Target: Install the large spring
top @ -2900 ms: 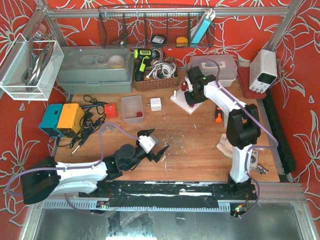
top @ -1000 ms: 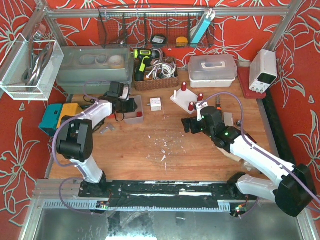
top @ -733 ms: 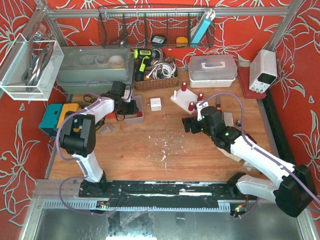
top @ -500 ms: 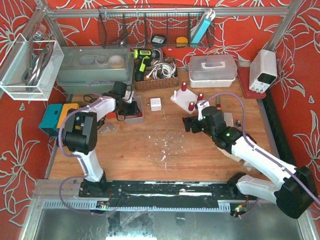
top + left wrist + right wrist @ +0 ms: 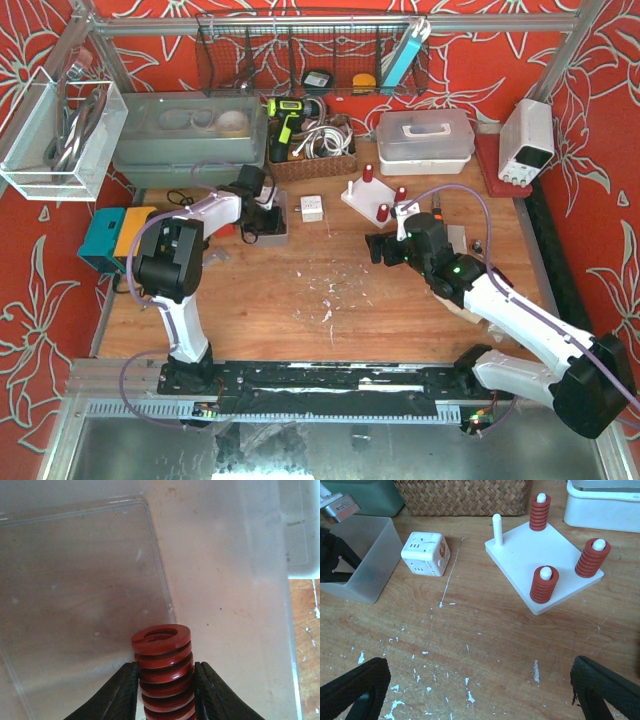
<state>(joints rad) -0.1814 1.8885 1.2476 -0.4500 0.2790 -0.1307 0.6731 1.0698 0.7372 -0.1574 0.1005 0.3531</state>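
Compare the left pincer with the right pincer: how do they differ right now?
The left pincer is shut on a red spring, while the right pincer is wide open and empty. The left pincer points into the clear bin; the right pincer faces the wooden table, with the white peg board ahead of it. Both are black.
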